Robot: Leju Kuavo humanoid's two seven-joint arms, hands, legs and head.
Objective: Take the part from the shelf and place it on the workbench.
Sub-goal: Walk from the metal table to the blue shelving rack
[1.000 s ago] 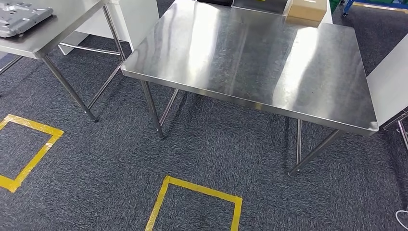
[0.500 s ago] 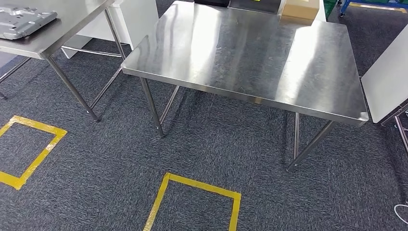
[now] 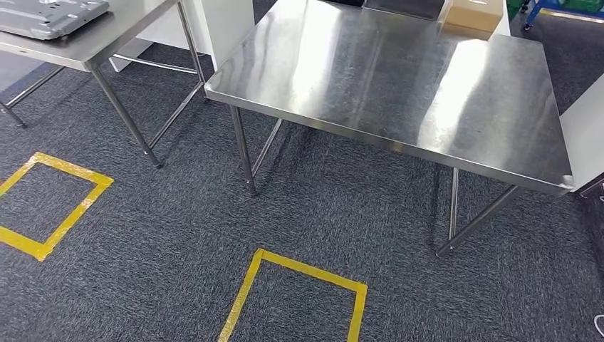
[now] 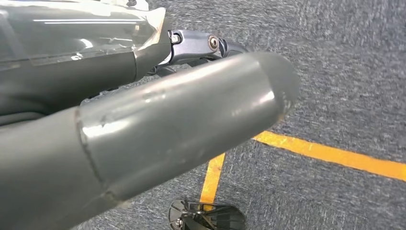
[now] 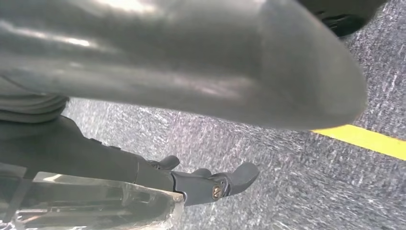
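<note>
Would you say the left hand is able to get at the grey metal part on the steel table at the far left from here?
Probably not yet: the grey metal part lies far off, and the left hand hangs low over the carpet with nothing in it.

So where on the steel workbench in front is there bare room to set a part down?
Nearly all of the steel workbench top is bare, from its near edge to the far side. Near it are black things along the far edge and a cardboard box at the far right corner; whether it rests on the top cannot be told. The neighbouring table on the left is taken up by a grey metal part.
</note>
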